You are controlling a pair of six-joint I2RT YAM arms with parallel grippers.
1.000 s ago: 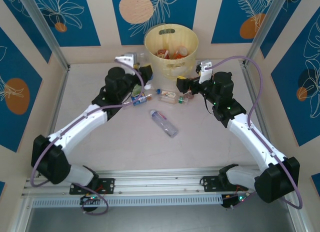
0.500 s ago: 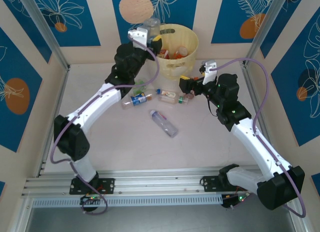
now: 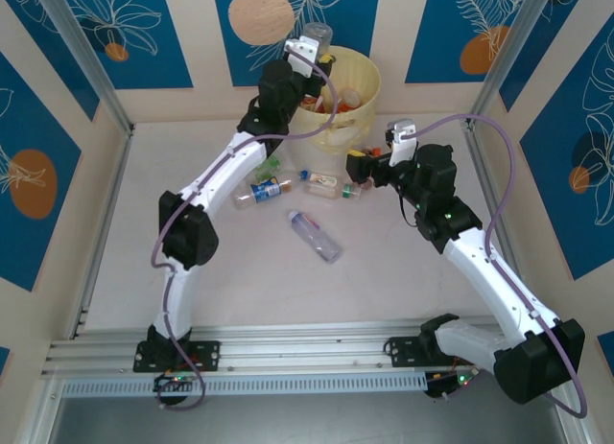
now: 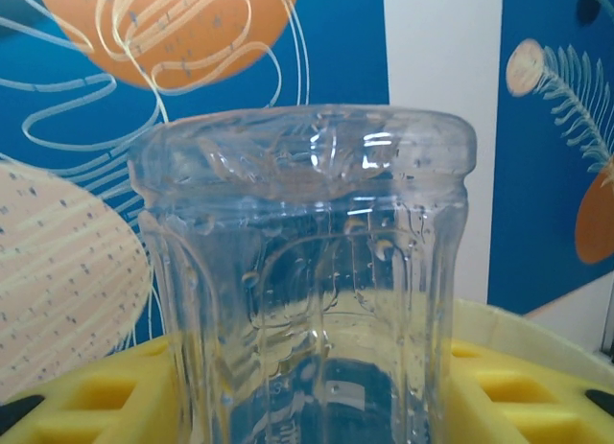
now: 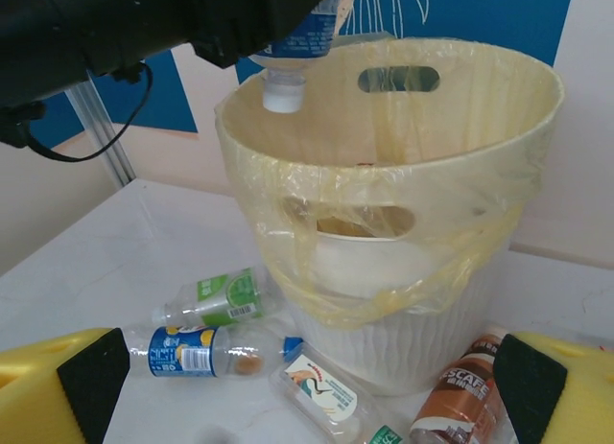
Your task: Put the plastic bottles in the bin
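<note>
While the left gripper (image 3: 312, 51) pinches one clear bottle (image 4: 307, 271) cap-down above the left rim of the bin (image 3: 331, 132), five other plastic bottles (image 3: 315, 235) lie on the desk (image 3: 384, 271) in front of the bin, and several more rest inside it. The right gripper (image 3: 360, 164) hangs just in front of the bin, jaws spread wide. Half a second ago the left gripper held its bottle outside the bin's left rim; the right gripper has barely shifted.

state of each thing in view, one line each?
left gripper, shut on held bottle
held bottle, cap down above bin
right gripper, open, empty
bin, upright, lined, bottles inside
blue-label bottle, lying on table
green-label bottle, lying on table
lone bottle, lying on table
</note>
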